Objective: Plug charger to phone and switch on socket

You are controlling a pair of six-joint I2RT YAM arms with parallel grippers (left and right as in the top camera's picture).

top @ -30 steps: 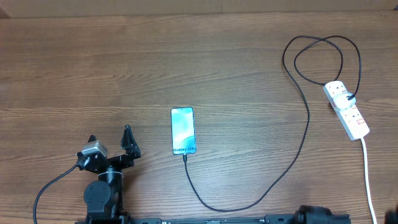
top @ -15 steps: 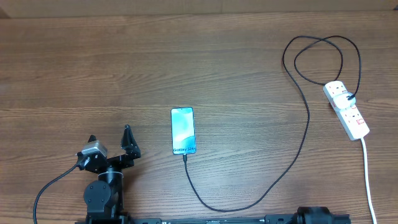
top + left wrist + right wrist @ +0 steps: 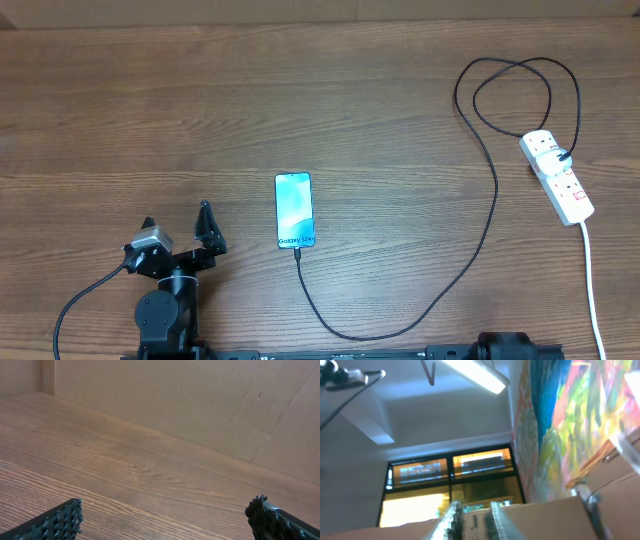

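Note:
The phone (image 3: 294,209) lies flat at the table's middle, light blue screen up, "Galaxy S24" text at its near end. The charger cable (image 3: 480,240) runs from a small black plug tip (image 3: 298,253) at the phone's near end, loops right and up, and ends at the white socket strip (image 3: 557,177) at the right. My left gripper (image 3: 178,226) is open and empty, left of the phone; its wrist view (image 3: 165,520) shows bare wood and the cardboard wall. My right gripper (image 3: 474,520) points up at the ceiling, fingers close together, holding nothing; only its arm base (image 3: 510,347) shows overhead.
The strip's thick white cord (image 3: 592,290) runs down to the front edge at the right. A cardboard wall (image 3: 200,405) stands along the table's far side. The cable makes a loop (image 3: 515,95) at the back right.
A dark part of the right arm at the bottom right corner has left the overhead view. Phone, cable, strip and left arm have not moved.

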